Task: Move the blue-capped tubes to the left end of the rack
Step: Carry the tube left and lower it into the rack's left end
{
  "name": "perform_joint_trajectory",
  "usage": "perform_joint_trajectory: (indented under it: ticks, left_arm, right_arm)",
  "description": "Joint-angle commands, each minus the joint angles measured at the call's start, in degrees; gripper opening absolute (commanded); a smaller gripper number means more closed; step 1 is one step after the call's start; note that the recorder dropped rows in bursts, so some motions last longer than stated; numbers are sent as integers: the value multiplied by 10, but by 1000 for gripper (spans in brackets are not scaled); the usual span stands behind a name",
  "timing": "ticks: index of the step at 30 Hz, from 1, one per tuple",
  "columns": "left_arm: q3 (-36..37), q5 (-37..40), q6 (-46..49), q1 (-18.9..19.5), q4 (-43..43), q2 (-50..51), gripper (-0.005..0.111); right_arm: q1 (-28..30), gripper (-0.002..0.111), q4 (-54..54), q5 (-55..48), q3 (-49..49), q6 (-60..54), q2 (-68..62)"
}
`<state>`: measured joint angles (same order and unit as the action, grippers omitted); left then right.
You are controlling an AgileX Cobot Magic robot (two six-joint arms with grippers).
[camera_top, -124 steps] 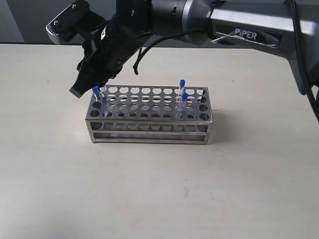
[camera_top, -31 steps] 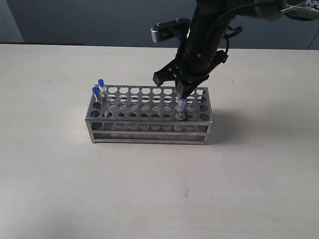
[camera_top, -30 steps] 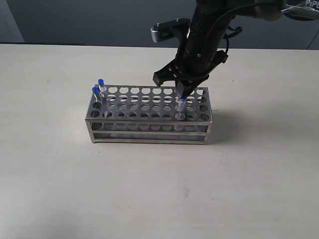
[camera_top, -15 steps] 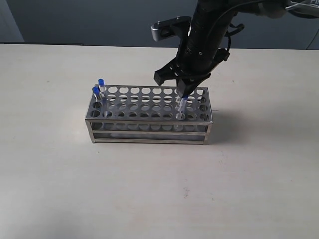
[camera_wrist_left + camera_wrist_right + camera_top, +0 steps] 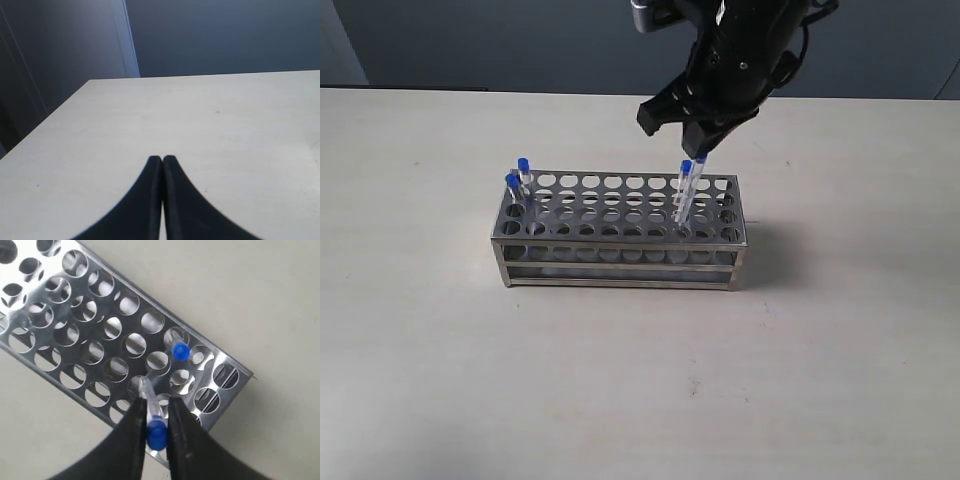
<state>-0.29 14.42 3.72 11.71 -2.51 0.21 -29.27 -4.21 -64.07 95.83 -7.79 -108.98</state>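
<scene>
**A:** Right hand status?

**B:** Clamped on one blue-capped tube by the cap. The wrist view shows it pinched between both fingers. The tube is raised and tilted, with its lower tip at a hole in the rack, at the end toward the desk's right edge. I can't tell if the tip has cleared the top plate.

**A:** Why grip that high?

**B:** I can't say. Some of the glass stands proud of the plate too, so there was room to grab lower. The lift wants to go straight up, or the glass drags on the hole rim.

**A:** Rack contents?

**B:** The rack sits mid-desk, long side parallel to the far edge. There are two tubes seated at the end toward the desk's left edge, close together. The fourth tube is at the right end, far side, just beside the held one. All other holes are empty.

**A:** Left hand?

**B:** Fingers are pressed together with nothing between them, over bare desk. It's outside the exterior view.

**A:** So two placed, two to go?

**B:** That's my read.
</scene>
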Motion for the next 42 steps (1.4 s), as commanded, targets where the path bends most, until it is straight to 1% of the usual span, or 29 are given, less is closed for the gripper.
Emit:
perform_joint_trajectory:
  ticks: [1,7,10,14,21,27,35,37,42]
  left_arm:
    - [3,-7,-2,-4,-1,-2,0]
    - [3,-7,-2,-4,-1,-2,0]
    - [3,-7,-2,-4,-1,-2,0]
    - [3,-7,-2,-4,-1,-2,0]
    - [3,-7,-2,-4,-1,-2,0]
    - [3,-7,-2,-4,-1,-2,0]
    - [3,-7,-2,-4,-1,-2,0]
    - [3,-7,-2,-4,-1,-2,0]
    - [3,-7,-2,-4,-1,-2,0]
  right_arm:
    - [2,0,13,5,-1,-1,25]
    - [0,0,10,9,-1,-1,55]
    - [-6,0,-6,22,-1,-20,70]
    - [-22,0,-40,36,-1,-56,76]
    - [-69,0,-79,91,-1,-124,64]
    - [-112,0,-77,103,-1,-175,47]
    - [-149,0,-61,141,-1,-237,40]
    - [-149,0,-62,150,2,-237,37]
    - [-149,0,-52,124,47,-246,10]
